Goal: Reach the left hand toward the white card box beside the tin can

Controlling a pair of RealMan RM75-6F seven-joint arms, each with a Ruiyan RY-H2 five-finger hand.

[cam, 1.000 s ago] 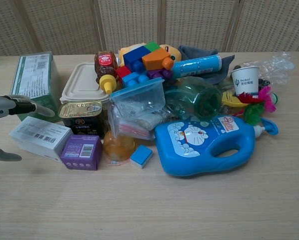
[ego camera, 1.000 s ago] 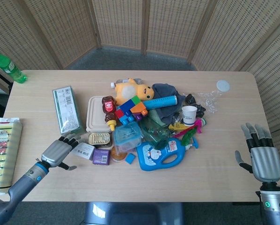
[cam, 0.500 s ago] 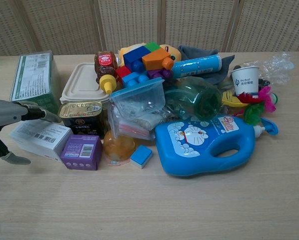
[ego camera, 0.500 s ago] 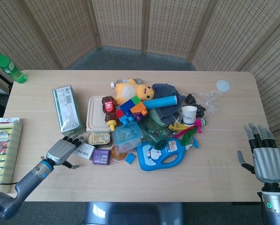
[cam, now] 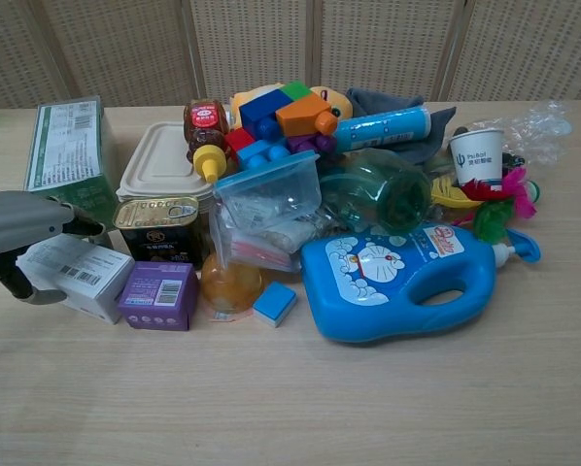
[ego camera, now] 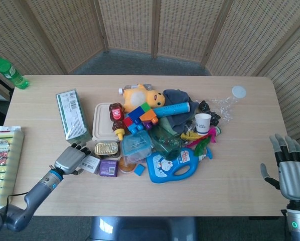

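The white card box (ego camera: 92, 163) (cam: 82, 275) lies flat on the table, just in front of the tin can (ego camera: 106, 148) (cam: 157, 227) and left of a small purple box (ego camera: 109, 167) (cam: 157, 295). My left hand (ego camera: 70, 159) (cam: 20, 229) is at the card box's left end. Its fingers (cam: 82, 226) stretch over the box's far edge and the thumb curls at the near left corner. I cannot tell whether it grips the box. My right hand (ego camera: 293, 175) hovers off the table's right edge with fingers spread, holding nothing; only the head view shows it.
A dense pile fills the middle: beige lunch box (ego camera: 104, 122), clear plastic tub (ego camera: 137, 145), blue detergent bottle (ego camera: 174, 164), toy bricks (ego camera: 140, 117), plush duck (ego camera: 140, 95), paper cup (ego camera: 202, 122). A green carton (ego camera: 72, 116) lies behind my left hand. A sponge pack (ego camera: 3, 160) sits at the left edge.
My left hand has moved right and forward until its fingers are over the card box's left end. My right hand has drifted slightly right, further off the table's edge.
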